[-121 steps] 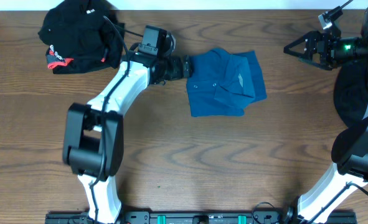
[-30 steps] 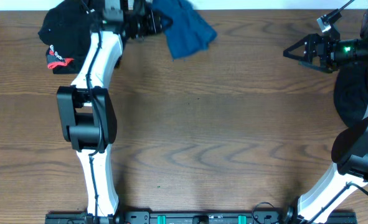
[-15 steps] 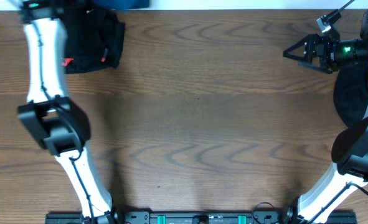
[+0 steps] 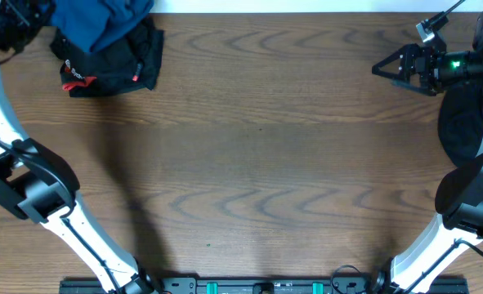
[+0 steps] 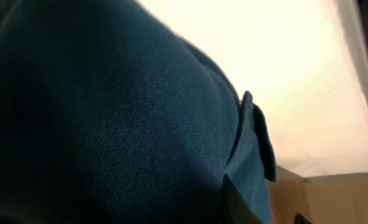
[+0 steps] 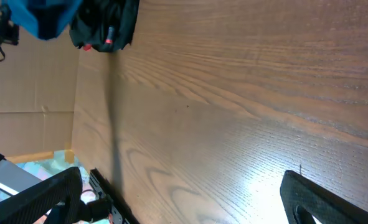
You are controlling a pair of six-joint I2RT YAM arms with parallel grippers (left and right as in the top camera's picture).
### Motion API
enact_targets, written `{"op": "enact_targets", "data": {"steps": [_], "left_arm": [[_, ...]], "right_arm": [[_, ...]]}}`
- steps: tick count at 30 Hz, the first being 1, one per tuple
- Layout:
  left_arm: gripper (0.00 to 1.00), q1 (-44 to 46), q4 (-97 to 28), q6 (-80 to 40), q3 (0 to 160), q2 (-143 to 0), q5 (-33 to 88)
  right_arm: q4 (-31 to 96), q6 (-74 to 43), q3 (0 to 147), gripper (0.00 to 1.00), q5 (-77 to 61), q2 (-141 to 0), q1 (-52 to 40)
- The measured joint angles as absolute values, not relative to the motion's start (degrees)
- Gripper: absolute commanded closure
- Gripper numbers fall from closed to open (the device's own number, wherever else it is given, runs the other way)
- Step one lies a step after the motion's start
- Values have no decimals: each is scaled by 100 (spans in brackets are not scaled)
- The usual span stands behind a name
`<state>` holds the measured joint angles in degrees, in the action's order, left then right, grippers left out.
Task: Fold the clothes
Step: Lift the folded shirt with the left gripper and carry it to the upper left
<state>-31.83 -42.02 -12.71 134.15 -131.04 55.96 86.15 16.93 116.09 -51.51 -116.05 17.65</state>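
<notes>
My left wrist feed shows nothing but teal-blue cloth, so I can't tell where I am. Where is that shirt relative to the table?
Observer: The teal-blue short-sleeved shirt hangs bunched from the left hand over the far left corner of the brown wooden table.
Operator: Is anything underneath it?
Observer: Yes, a crumpled black garment with red-and-white trim lies on the table there, and the shirt overlaps its far edge.
</notes>
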Motion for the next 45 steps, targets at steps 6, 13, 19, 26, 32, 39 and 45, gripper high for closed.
{"op": "enact_targets", "data": {"steps": [6,13,19,26,32,39,45], "left_arm": [[77,-3164,-4541,-574,13321,-13104,5553],[77,-3135,-4571,-331,12833,-13104,4624],[9,-3140,-4574,-228,12562,-13104,3800],[2,-3157,-4578,-252,12525,-13093,3332],[2,-3157,-4567,-252,12527,-12875,3216],[2,-3098,-4117,-224,12527,-11675,3140],[8,-2644,-3343,-156,12700,-10781,2875]], "right_arm": [[8702,1691,11609,1,-5166,-11605,1765],[8840,1691,11609,1,-5168,-11605,1767],[8864,1691,11609,1,-5168,-11605,1767],[8899,1691,11609,1,-5168,-11605,1767],[8925,1691,11609,1,-5168,-11605,1765],[8672,1686,11609,1,-5159,-11605,1708],[8278,1671,11609,1,-5155,-11605,1409]]}}
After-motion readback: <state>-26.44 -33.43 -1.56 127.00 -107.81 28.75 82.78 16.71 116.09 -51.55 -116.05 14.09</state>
